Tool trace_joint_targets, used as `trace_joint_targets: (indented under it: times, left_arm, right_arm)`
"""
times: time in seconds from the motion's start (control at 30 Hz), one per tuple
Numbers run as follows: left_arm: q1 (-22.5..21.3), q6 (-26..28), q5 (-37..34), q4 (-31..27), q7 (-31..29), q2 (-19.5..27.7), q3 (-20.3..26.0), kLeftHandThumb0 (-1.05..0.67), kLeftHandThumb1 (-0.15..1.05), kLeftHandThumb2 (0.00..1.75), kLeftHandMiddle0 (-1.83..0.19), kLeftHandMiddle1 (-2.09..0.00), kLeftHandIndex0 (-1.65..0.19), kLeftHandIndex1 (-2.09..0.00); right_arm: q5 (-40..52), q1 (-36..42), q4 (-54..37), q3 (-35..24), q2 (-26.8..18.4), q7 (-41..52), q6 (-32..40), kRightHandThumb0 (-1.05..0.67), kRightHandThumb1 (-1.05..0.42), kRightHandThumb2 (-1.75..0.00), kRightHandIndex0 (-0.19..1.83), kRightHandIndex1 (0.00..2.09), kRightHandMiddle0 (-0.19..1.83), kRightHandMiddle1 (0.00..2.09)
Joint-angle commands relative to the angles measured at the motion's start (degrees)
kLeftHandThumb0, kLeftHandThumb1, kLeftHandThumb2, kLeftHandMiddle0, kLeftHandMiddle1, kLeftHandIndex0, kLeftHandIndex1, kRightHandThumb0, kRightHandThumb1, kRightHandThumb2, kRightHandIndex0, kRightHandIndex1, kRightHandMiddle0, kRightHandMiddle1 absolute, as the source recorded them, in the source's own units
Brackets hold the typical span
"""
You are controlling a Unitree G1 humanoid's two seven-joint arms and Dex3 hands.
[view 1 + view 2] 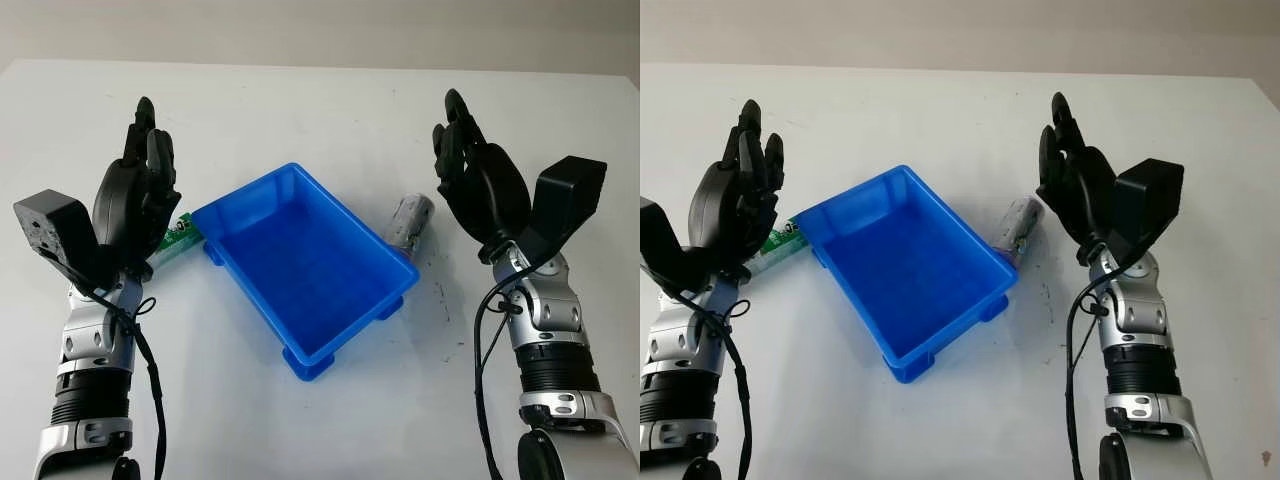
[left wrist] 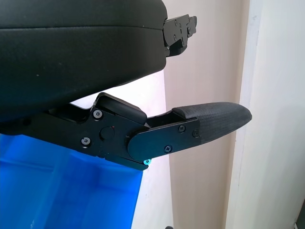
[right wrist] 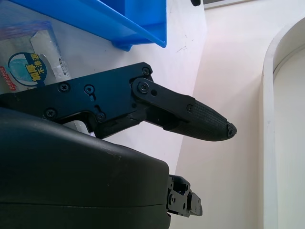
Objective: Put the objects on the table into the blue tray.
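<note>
The left hand (image 1: 135,195) and right hand (image 1: 480,185) hover open, holding nothing, flanking the blue tray (image 1: 395,268). A green-labelled packet (image 1: 178,238) lies beneath the left hand; a grey wrapped packet (image 1: 408,220) lies beside the right.

White table (image 1: 300,110), matte, a few dark scuff marks near its right side; blue tray (image 1: 300,265) sits on it about centre, turned at an angle, nothing inside; green-and-white packet (image 1: 178,238) lies flat on the table just beside the tray's left corner, partly hidden; silvery wrapped packet (image 1: 409,220) lies on the table close against the tray's right long wall, printed label visible in the right wrist view.
</note>
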Motion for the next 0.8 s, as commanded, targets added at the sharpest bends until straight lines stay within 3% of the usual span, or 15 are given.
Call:
trace_joint_targets:
  times: [0.0,0.5,0.6,0.77]
  left_arm:
    - [0.3,-0.3,-0.1,-1.0,-0.1,0.4,0.2,-0.83,1.05,0.68,0.19,0.0,0.19,0.0]
    - [-1.3,-0.3,-0.4,1.0,-0.6,0.4,0.2,-0.83,1.05,0.66,0.19,0.0,0.19,0.0]
    - [-0.9,-0.2,-0.5,0.2,-0.3,0.4,0.5,-0.83,1.05,0.66,0.19,0.0,0.19,0.0]
    - [-0.7,-0.5,-0.2,0.0,-0.3,0.6,0.4,-0.83,1.05,0.66,0.19,0.0,0.19,0.0]
  right_arm:
    - [-0.1,0.3,-1.4,0.0,-0.2,-0.1,-0.2,-0.7,-1.05,-0.76,-0.19,0.0,-0.19,0.0]
    - [-0.3,-1.1,-0.3,-0.2,-1.9,1.9,0.1,-0.7,-1.05,-0.74,-0.19,0.0,-0.19,0.0]
    - [-0.6,-3.3,1.1,-0.1,-4.8,5.4,-1.0,-0.7,-1.05,-0.72,-0.19,0.0,-0.19,0.0]
    - [-7.5,-10.1,6.7,3.3,-13.7,12.4,-8.4,-0.8,-1.05,-0.43,-0.19,0.0,-0.19,0.0]
